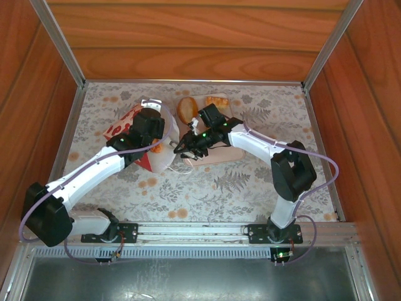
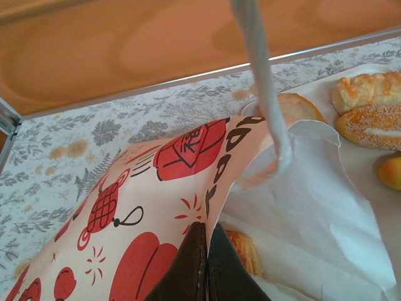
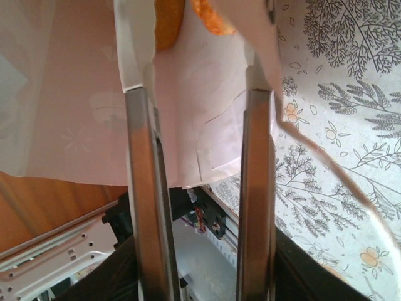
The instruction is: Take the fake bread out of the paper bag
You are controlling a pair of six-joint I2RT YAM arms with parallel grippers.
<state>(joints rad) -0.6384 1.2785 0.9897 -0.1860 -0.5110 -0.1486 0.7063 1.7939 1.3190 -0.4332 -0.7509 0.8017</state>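
Paper bag (image 2: 125, 207) with red Chinese-character print

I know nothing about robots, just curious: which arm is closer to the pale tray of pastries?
Right: it stretches over the tray, right fingers open at the paper bag's mouth. The left fingers pinch the bag's edge, left of the tray.

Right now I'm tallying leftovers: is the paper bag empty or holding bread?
Not empty: the left wrist view shows a golden-brown bread inside the paper bag, through its open mouth.
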